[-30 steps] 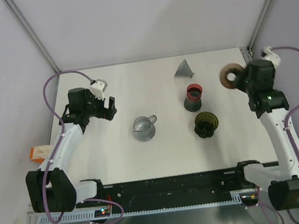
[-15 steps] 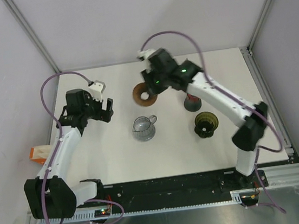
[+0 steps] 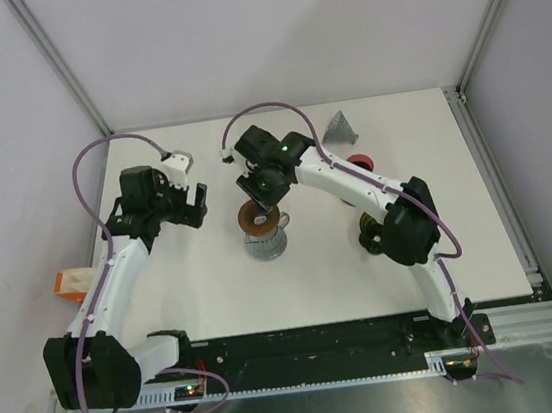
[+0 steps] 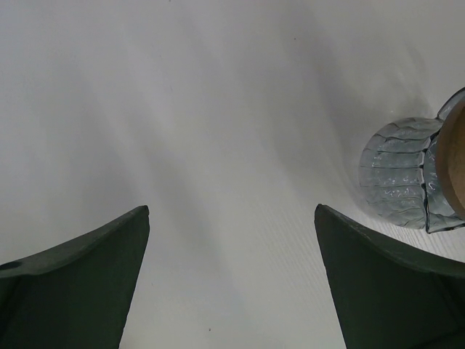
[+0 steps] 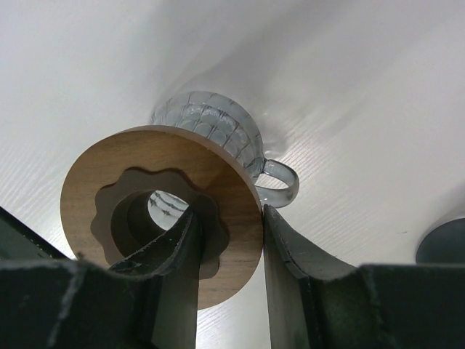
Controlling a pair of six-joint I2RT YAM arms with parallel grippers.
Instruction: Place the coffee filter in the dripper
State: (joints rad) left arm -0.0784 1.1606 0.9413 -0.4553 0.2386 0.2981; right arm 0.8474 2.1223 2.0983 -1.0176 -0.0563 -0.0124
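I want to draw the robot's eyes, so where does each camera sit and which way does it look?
Top camera: fixed above and behind the arms, looking down on the table; both arms show, bases at the bottom.
Left wrist camera: on the left arm, facing down at the table; the open left gripper frames it, with the glass cup at the right.
Right wrist camera: on the right arm, facing down; the right gripper clamps the wooden ring over the cup.
Shared: all three views show the cup and ring.
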